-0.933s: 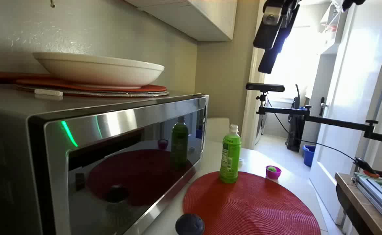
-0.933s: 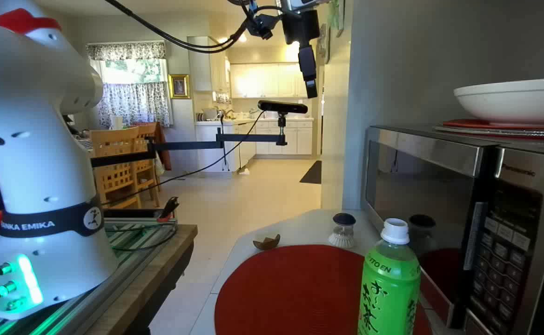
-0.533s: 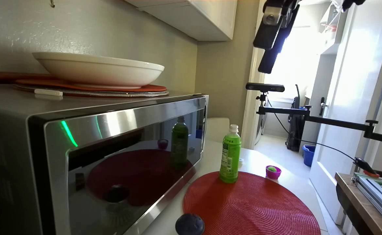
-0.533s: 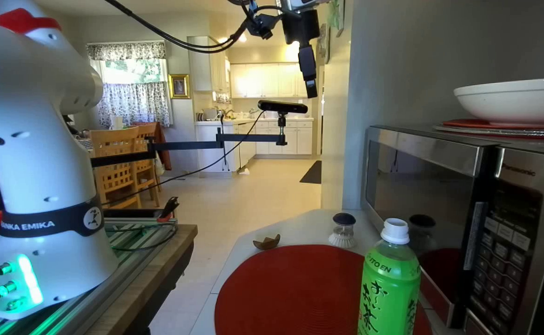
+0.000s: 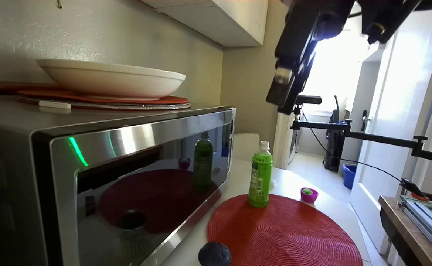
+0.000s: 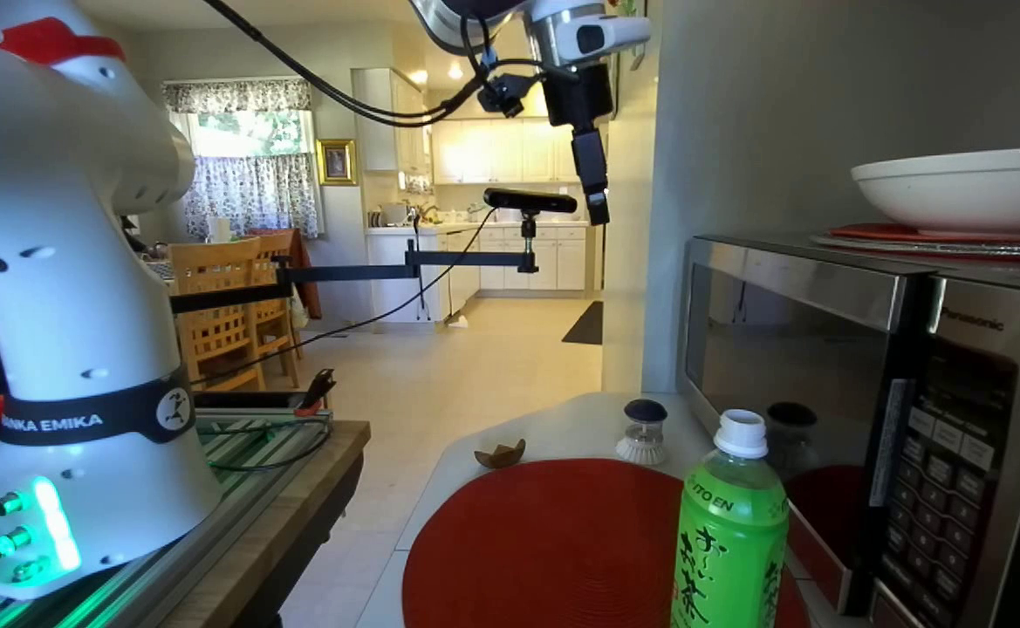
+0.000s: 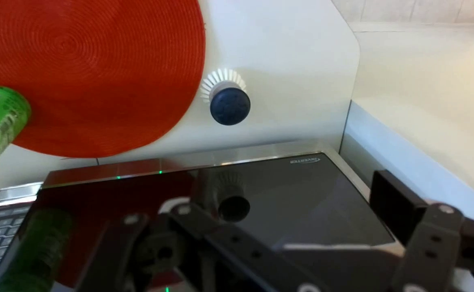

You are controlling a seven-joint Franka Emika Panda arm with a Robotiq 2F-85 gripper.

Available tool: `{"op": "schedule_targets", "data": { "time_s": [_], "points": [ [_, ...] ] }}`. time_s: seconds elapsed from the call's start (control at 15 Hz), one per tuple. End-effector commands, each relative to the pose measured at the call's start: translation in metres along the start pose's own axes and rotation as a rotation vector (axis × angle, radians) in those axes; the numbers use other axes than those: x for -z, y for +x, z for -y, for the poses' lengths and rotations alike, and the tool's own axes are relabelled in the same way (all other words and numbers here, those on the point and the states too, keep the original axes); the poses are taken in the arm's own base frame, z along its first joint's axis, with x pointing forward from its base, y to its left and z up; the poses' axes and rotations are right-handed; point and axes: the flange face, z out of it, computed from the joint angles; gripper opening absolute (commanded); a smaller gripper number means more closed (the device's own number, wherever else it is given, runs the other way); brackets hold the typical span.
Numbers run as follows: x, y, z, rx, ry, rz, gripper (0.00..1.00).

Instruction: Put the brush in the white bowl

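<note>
White table (image 7: pixel 293 73): in the wrist view its bare top spreads to the right of the brush (image 7: pixel 230 106), as far as a slanting edge.
Microwave (image 5: pixel 134 177): stands on the table, its dark door facing the brush from close by, so room on that side is narrow.
Red placemat (image 7: pixel 91 77): round and flat, its curved rim just beside the brush; whether the two touch, I cannot tell.
White bowl (image 5: pixel 112 79): upright, mouth up, on a reddish board (image 5: pixel 175 99) atop the microwave.
Gripper (image 6: pixel 597 211): fingers spread apart, released, pointing down at a slight tilt, high above the table, well apart from the brush.
Green bottle (image 6: pixel 730 532): upright on the placemat.
Brush: upright on the tabletop, long axis vertical; dark knob points up, whitish bristles flare downward.
</note>
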Motion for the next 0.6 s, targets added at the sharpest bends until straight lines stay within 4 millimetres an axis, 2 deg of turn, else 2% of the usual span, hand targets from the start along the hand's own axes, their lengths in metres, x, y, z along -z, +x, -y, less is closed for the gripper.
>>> {"op": "schedule_targets", "data": {
  "time_s": [0.0, 0.53],
  "points": [
    [-0.036, 0.0, -0.005, -0.014, -0.033, -0.002, 1.0],
    [-0.115, 0.0, -0.017, -0.027, -0.05, 0.027, 1.0]
  ]
}}
